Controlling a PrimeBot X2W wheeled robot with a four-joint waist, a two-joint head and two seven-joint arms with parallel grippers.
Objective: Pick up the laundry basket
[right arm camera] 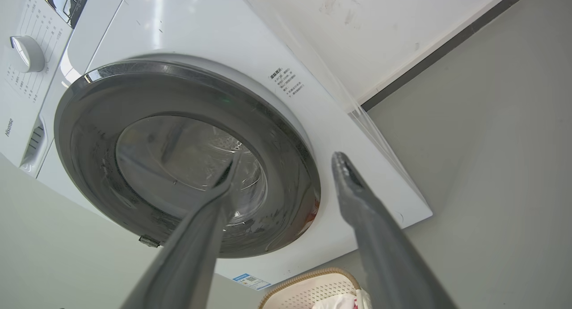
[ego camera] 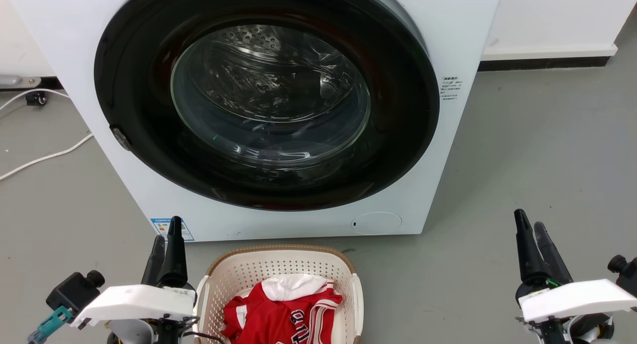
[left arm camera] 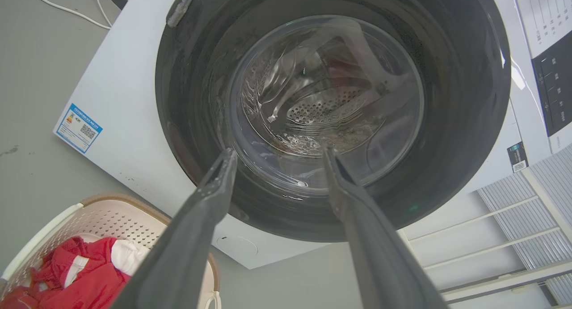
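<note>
Nearest to us, our left pincer (ego camera: pixel 167 232) rises from the lower left with its two long dark fingers spread apart and nothing between them, as the left wrist view (left arm camera: pixel 279 152) shows plainly. Our right pincer (ego camera: pixel 530 220) stands at the lower right, its fingers likewise parted and empty (right arm camera: pixel 288 158).

Between them, on the grey floor (ego camera: pixel 522 160), sits the cream-white perforated plastic laundry basket (ego camera: pixel 281 249) with a brown woven-look rim and white side handles. It lies just beside the left pincer, at that pincer's right, and well apart from the right pincer. We cannot tell whether the left wrist housing touches the basket's near handle. Neither pincer holds the basket.

Inside the basket lies a crumpled red jersey with white trim (ego camera: pixel 283 309), and a white cloth (ego camera: pixel 293 284) shows at its far side.

Just beyond the basket's far rim stands the white front-loading washing machine (ego camera: pixel 268 110), its round dark door with a glass window shut. A white cable (ego camera: pixel 45 157) runs across the floor to the machine's left. Behind the machine is a white wall with a dark skirting strip (ego camera: pixel 547 62).
</note>
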